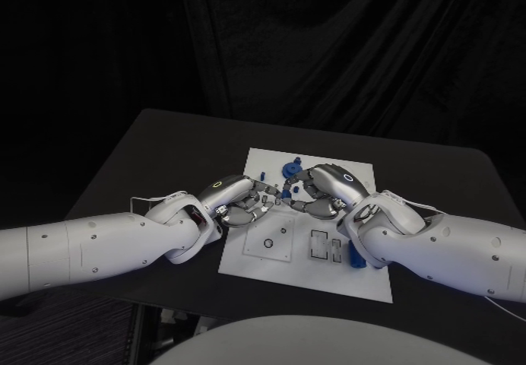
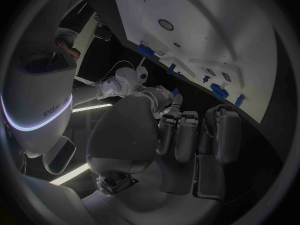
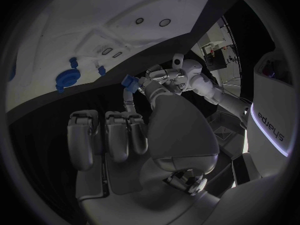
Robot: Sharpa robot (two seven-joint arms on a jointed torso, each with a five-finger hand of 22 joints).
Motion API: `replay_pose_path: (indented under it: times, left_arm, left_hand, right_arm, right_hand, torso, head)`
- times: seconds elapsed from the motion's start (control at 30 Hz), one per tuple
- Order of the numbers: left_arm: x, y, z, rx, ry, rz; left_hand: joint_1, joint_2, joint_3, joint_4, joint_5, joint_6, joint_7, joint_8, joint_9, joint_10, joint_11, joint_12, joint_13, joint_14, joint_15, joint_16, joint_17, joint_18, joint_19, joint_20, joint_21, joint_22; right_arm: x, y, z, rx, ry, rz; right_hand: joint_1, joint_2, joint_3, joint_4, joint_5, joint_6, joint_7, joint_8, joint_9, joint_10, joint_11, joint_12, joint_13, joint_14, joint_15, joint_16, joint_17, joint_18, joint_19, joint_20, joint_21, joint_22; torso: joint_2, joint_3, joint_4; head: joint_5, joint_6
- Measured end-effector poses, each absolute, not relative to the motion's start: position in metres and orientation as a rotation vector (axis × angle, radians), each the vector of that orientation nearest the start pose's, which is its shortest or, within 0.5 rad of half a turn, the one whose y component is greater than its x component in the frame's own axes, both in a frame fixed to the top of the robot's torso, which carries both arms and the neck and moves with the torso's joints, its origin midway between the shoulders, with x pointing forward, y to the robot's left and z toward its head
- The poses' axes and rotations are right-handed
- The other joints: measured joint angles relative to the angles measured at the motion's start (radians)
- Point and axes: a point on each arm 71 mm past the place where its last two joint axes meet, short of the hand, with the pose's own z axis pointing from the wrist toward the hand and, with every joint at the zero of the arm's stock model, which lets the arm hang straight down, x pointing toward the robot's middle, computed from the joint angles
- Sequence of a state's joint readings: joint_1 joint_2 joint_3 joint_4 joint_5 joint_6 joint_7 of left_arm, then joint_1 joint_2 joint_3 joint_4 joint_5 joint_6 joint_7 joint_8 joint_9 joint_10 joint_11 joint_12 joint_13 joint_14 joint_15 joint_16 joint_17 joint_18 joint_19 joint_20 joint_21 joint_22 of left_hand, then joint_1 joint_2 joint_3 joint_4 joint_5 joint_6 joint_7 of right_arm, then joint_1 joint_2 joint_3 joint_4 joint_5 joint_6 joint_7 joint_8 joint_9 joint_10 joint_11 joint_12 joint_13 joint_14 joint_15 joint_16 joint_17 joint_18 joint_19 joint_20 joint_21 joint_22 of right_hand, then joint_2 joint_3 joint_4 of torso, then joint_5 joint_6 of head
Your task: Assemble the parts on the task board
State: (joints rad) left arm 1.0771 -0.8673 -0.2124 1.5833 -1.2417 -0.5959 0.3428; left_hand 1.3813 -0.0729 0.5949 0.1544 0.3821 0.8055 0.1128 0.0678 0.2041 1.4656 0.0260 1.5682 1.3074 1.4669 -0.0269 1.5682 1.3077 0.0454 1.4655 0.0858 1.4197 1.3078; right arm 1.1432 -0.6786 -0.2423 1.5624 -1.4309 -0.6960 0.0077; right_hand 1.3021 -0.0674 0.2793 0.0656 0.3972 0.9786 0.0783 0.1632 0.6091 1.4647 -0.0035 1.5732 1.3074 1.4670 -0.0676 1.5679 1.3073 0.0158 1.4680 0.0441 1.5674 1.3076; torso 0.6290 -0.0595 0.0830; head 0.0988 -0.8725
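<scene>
A small blue part is up in the air over the middle of the white board, right where the two hands meet. The left hand and the right hand touch each other there, fingertips together. In the right wrist view the right hand pinches a blue part at its fingertips. The left hand's fingers are curled in close to it, but I cannot tell if they grip the part too. Some work looks done: blue parts stand at the far edge of the board, and one sits near the right edge. More is left: a round hole and the slots near the front look open. The board lies on the black table.
</scene>
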Motion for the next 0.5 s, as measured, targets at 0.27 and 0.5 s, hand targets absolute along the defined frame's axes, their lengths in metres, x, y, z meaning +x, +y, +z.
replay_pose_path:
  times: [0.27, 0.5]
  left_arm:
    - [0.4075, 0.1853, -0.2643, 0.145, 1.560, -1.085]
    - [0.4076, 0.1843, -0.2645, 0.144, 1.561, -1.086]
  left_hand:
    - [0.000, 0.000, 0.000, 0.000, 0.000, 0.000, 0.004, 0.000, 0.000, 0.000, 0.000, 0.000, 0.000, 0.000, 0.000, 0.000, 0.000, 0.000, 0.000, 0.000, 0.000, 0.000]
    - [0.000, 0.000, 0.000, 0.000, 0.000, 0.000, 0.004, 0.002, -0.001, 0.000, 0.000, 0.000, 0.000, 0.000, 0.000, 0.000, 0.000, 0.000, 0.000, 0.000, 0.000, 0.000]
  right_arm:
    - [0.4244, -0.1103, -0.2478, -0.199, 1.506, 0.929]
    - [0.4266, -0.1114, -0.2496, -0.205, 1.516, 0.913]
  right_hand:
    - [0.001, -0.001, -0.002, 0.010, -0.013, -0.004, 0.007, -0.022, 0.006, 0.000, 0.007, 0.000, 0.000, -0.001, 0.006, 0.000, 0.000, 0.000, -0.003, 0.004, 0.000, 0.000]
    - [0.017, -0.017, -0.006, 0.015, 0.006, -0.012, 0.015, -0.041, -0.018, 0.000, 0.015, 0.000, 0.000, -0.002, 0.013, 0.000, 0.000, 0.000, -0.003, 0.011, 0.000, 0.000]
  torso:
    - [0.000, 0.0000, 0.0007]
    - [0.001, 0.0000, 0.0018]
  head:
    - [-0.001, 0.000]
    - [-0.002, 0.000]
